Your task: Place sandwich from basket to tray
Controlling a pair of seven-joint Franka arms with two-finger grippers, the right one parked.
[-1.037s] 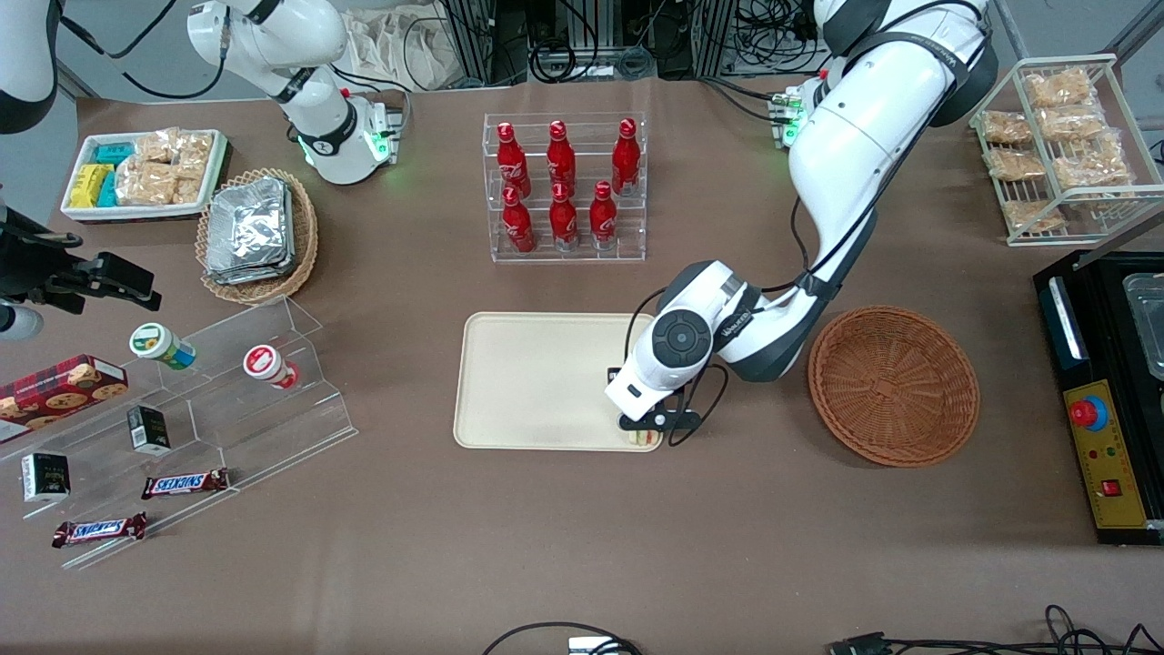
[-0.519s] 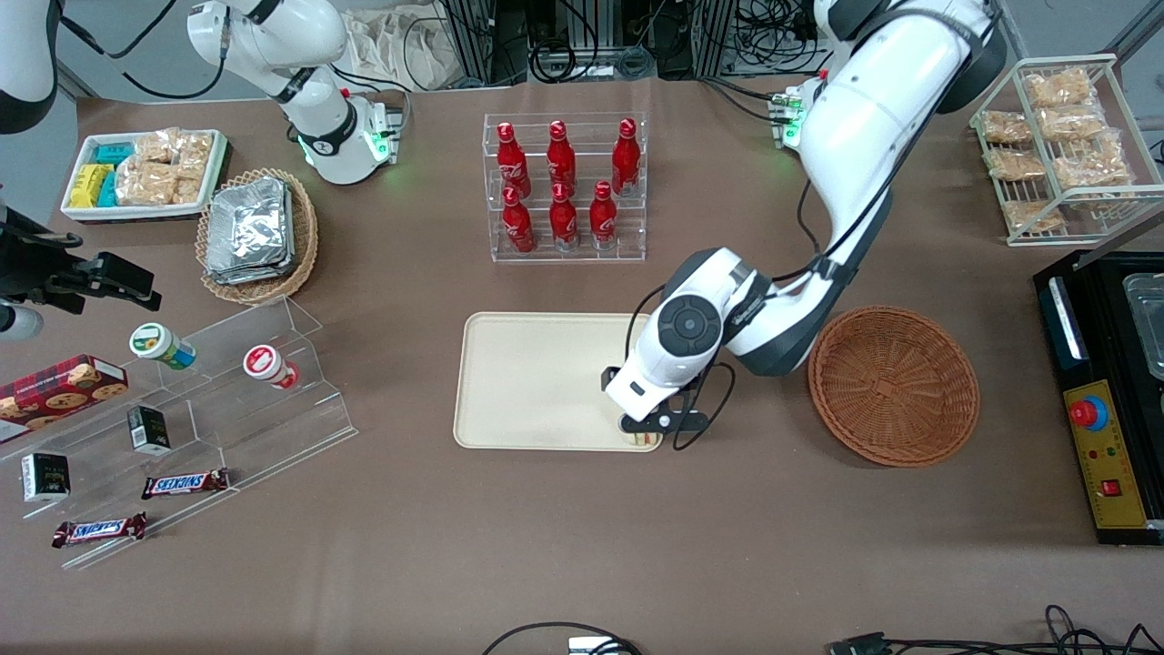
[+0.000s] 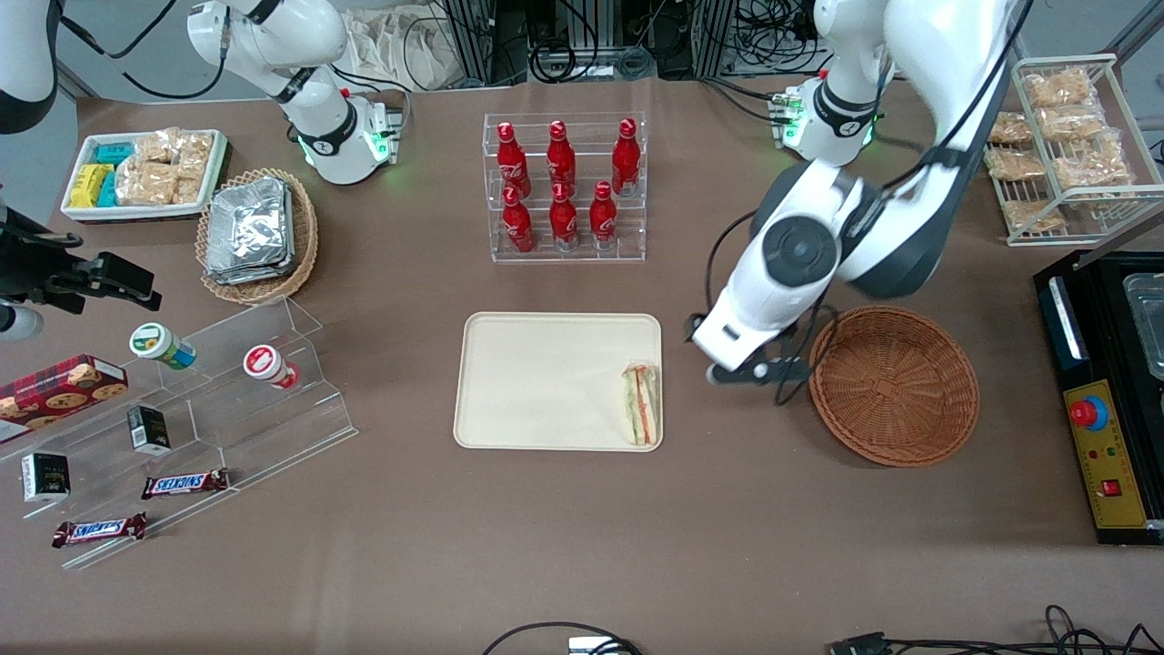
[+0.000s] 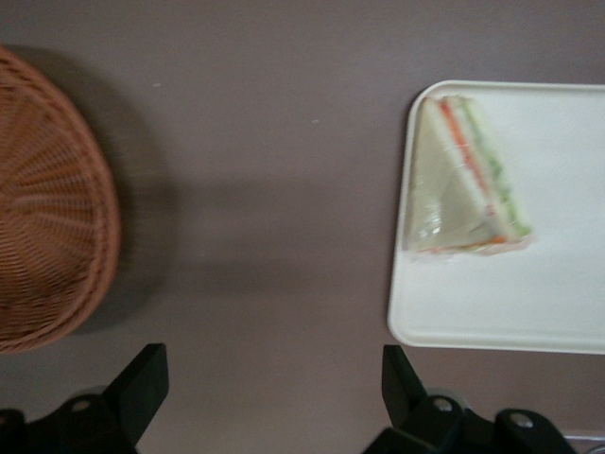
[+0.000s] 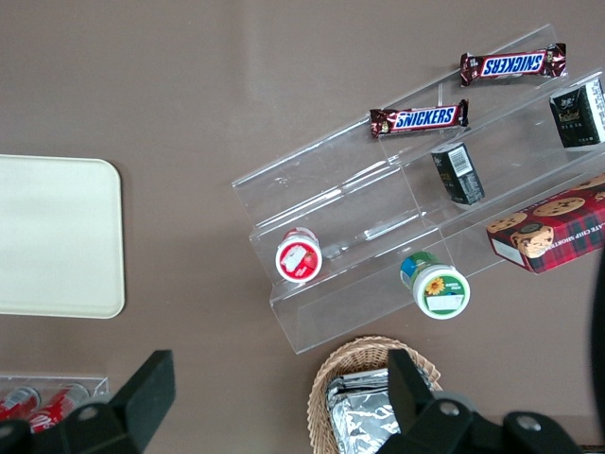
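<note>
Now resting flat on the tray, at the edge nearest the basket: the sandwich, filling layers showing orange, green and white. Basket bare of food, well apart from the tray across a strip of brown bench. Gripper released and empty, fingers spread wide, hanging above the bare bench between tray and basket, nearer the basket. Nothing gripped, nothing touched.

Task judged all but done, with only the arm's clearing away left. Risks from here slight but real: sandwich lying close against the tray's low rim, so a nudge to the tray could tip the wedge over the rim onto the bench. Cable looped under the wrist dangling well above the basket's rim, unlikely to snag the weave and drag the basket except on a low sideways sweep. Light plastic tray apt to slide on the bench if brushed. Rack of red bottles standing farther from the front camera than the tray, within reach of a wide swing of the elbow.
</note>
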